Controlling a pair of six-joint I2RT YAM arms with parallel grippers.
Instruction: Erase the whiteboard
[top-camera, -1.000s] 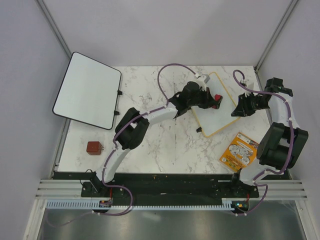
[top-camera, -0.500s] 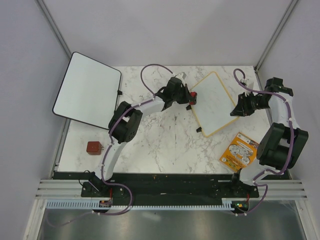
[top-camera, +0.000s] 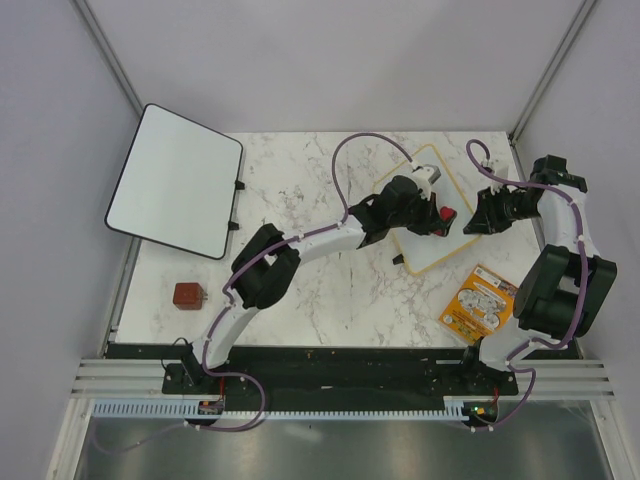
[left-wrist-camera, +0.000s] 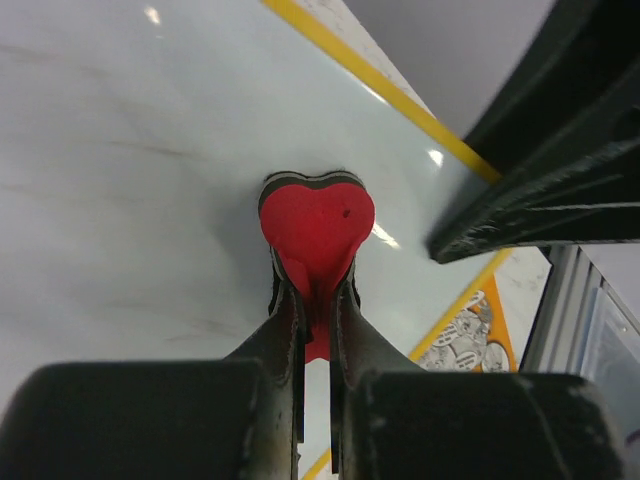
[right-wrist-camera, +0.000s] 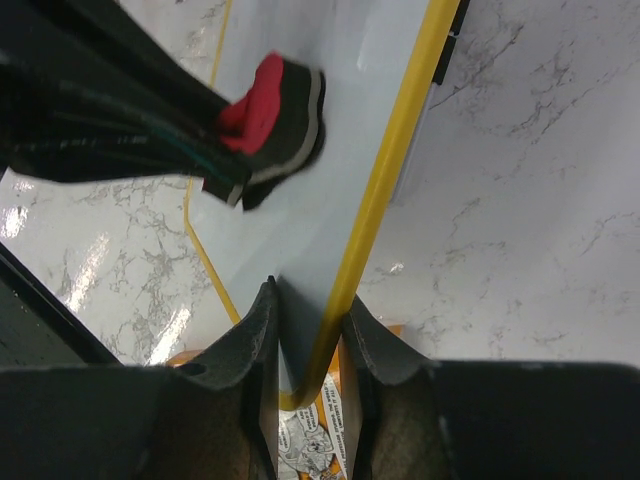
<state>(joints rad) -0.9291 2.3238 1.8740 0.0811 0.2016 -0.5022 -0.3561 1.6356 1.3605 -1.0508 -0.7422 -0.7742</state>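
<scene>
I have my left arm reaching from its base at the lower left of the top view, folded at the elbow near the middle, with the forearm stretched up and right across the desk (top-camera: 330, 300). Its left tool (top-camera: 446, 214) sits over the whiteboard (top-camera: 437, 252), which lies tilted in the right-centre of that view on the marble. In the left wrist view the fingers (left-wrist-camera: 283, 320) are pinched tight on the stem of a red heart-shaped eraser (left-wrist-camera: 318, 222), whose dark underside is pressed flat on the white surface.

My right arm climbs the right edge of the top view, bends at the upper right and turns its wrist leftward, putting the right tool (top-camera: 474, 218) at the board's right edge. In the right wrist view its fingers (right-wrist-camera: 255, 335) are closed on the yellow frame, one on the white face and one outside it.

An orange packet (top-camera: 478, 303) lies just below the whiteboard. A larger black-framed board (top-camera: 175, 180) leans at the upper left, and a small red-brown block (top-camera: 187, 295) sits at the lower left.
</scene>
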